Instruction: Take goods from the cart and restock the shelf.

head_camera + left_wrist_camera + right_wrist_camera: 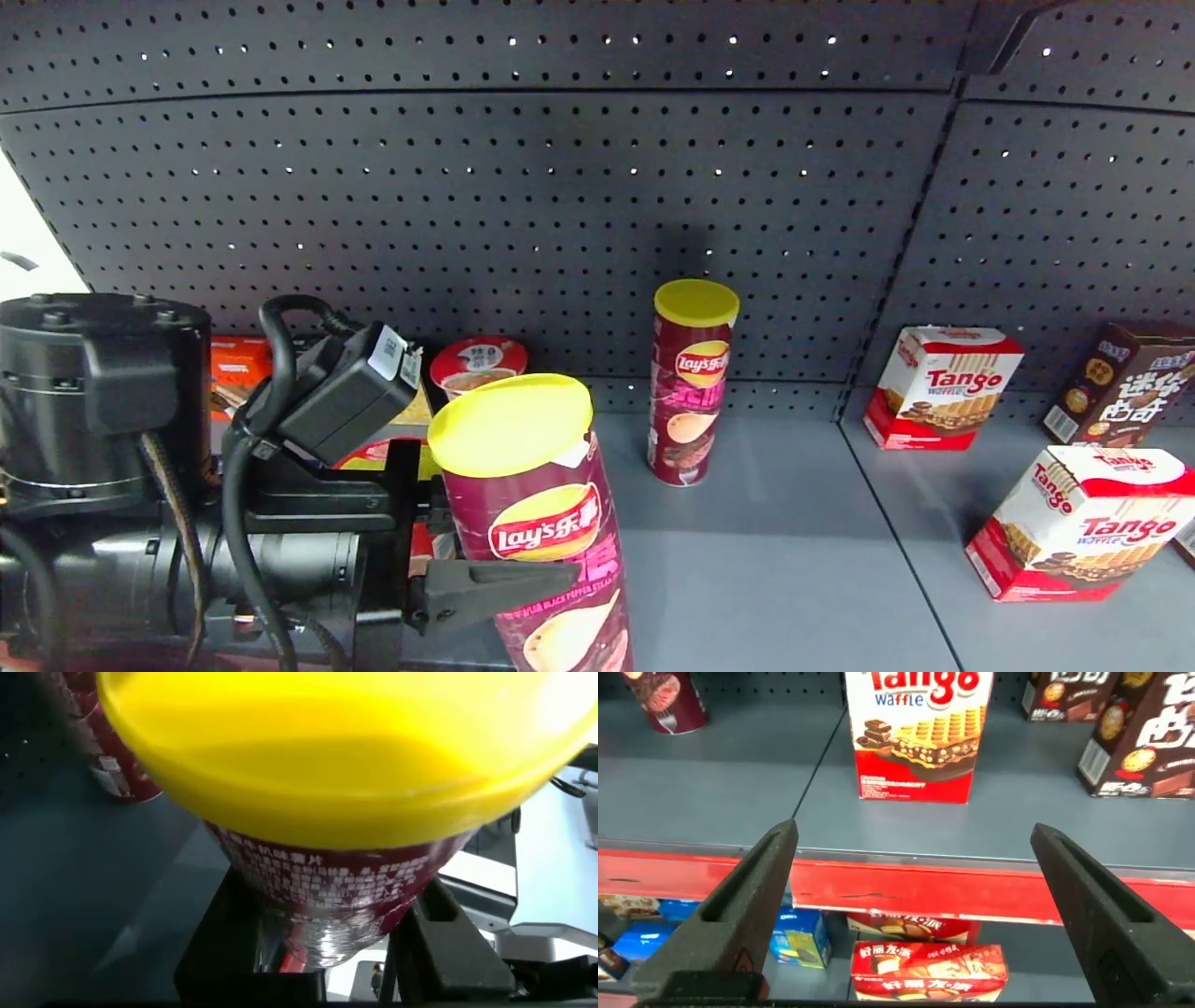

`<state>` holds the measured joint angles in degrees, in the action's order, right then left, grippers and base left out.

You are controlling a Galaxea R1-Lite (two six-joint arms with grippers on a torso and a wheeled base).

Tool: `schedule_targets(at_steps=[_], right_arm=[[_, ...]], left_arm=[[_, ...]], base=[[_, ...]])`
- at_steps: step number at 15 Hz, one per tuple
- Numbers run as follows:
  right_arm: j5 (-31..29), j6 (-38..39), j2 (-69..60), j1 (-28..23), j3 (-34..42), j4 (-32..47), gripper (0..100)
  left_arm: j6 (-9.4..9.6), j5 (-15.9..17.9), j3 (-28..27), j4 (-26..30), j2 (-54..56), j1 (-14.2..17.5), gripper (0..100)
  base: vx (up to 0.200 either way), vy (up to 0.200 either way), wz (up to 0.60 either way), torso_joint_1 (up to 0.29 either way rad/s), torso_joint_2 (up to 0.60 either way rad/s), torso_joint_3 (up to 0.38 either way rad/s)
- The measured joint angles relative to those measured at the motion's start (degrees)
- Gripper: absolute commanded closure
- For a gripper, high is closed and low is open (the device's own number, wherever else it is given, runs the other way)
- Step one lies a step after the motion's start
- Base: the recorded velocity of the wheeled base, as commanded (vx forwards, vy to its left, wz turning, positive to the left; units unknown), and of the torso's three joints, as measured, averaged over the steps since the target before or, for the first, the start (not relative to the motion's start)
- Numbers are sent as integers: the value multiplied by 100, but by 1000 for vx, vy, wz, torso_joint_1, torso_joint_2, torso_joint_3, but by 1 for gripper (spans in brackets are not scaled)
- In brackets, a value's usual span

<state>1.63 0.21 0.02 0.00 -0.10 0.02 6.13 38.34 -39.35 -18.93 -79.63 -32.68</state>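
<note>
My left gripper (509, 560) is shut on a maroon chips can (537, 523) with a yellow lid, held upright over the front left of the grey shelf (794, 560). In the left wrist view the lid (346, 756) looms large and the fingers (220, 943) clamp the can body (327, 905). A second identical can (693, 383) stands near the pegboard back wall, apart from the held one. My right gripper (915, 924) is open with nothing in it, in front of the shelf's red front edge (906, 891), below a wafer box (915, 737).
Two red-and-white wafer boxes (938, 387) (1083, 532) and two brown chocolate boxes (1120, 383) occupy the shelf's right part. A noodle cup (478, 364) and an orange box (238, 369) stand behind the left arm. Bare shelf lies between the cans and boxes. A few boxes (929, 971) stand on the lower shelf.
</note>
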Motion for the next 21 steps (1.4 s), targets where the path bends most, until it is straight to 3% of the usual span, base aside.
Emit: schedule_targets(at_steps=[11, 17, 19, 21], right_arm=[[0, 1, 0, 0, 0, -2, 0], [-210, -184, 52, -13, -23, 18, 0], [-73, 66, 341, 40, -401, 18, 0], [227, 406, 1130, 140, -1481, -16, 0]], left_arm=[[10, -139, 27, 13, 6, -39, 100], [2, -143, 400, -2, 121, -11, 100], [-12, -150, 521, 16, 240, 11, 100], [-15, -235, 590, 0, 306, 16, 100]], base=[[0, 0, 0, 0, 0, 0], [0, 0, 0, 0, 0, 0], [0, 0, 0, 0, 0, 0], [0, 0, 0, 0, 0, 0]])
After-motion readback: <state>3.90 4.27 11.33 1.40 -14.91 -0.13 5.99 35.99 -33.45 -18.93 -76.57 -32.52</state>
